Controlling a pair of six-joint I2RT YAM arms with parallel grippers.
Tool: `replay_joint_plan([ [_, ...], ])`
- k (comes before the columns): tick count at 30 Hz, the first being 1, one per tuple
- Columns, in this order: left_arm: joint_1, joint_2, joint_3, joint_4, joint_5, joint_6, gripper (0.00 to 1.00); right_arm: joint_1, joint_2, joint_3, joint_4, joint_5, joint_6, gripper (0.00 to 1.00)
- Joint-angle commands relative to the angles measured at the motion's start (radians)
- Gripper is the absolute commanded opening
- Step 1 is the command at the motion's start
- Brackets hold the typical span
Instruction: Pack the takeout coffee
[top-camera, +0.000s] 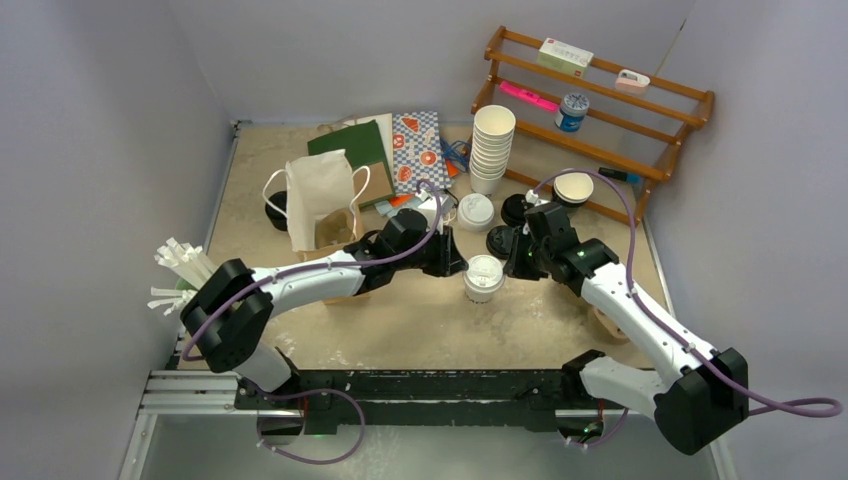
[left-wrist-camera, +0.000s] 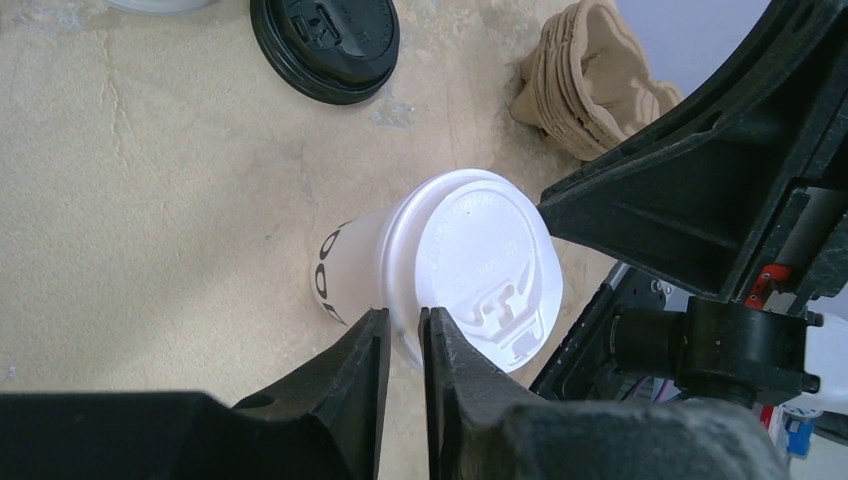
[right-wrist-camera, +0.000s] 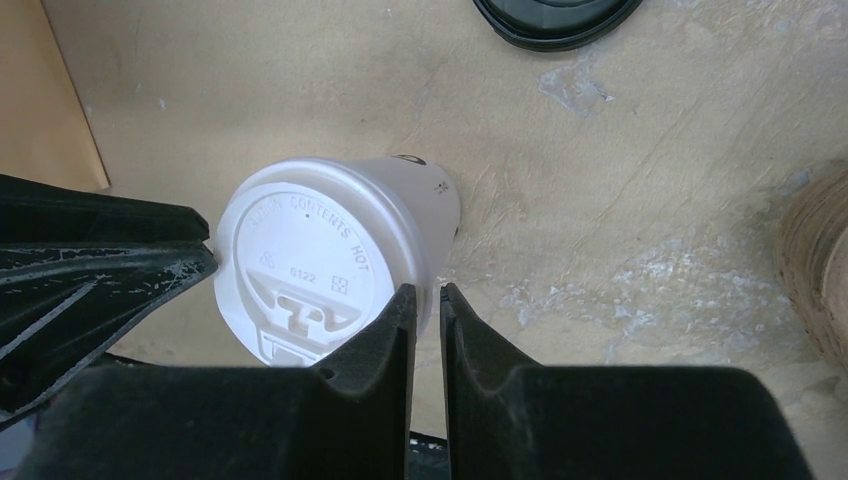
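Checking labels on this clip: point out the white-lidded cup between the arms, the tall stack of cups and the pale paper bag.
White-lidded cup (top-camera: 484, 270), top view, centre of its lid.
Stack of cups (top-camera: 492, 150), top view, side of the stack, midway up.
Paper bag (top-camera: 318, 195), top view, middle of its front face.

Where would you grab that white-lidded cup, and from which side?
Grip the white-lidded cup around its paper wall, just below the lid, coming in level from the side. It stands upright, and the overhanging lid could pop off if pinched.
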Motion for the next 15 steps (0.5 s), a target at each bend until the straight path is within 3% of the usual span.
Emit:
replay_joint_plan([
  [1, 0.008, -0.064, 0.012, 0.013, 0.014, 0.035, 0.23, 0.004, -0.002, -0.024, -0.012, -0.010, 0.007, 0.17],
  [8, 0.035, -0.147, 0.011, -0.037, -0.011, 0.055, 0.20, 0.004, -0.002, -0.015, -0.014, -0.010, 0.006, 0.16],
  [15, 0.041, -0.082, -0.018, -0.003, 0.034, 0.032, 0.16, 0.004, -0.002, -0.008, -0.017, -0.010, 0.002, 0.16],
])
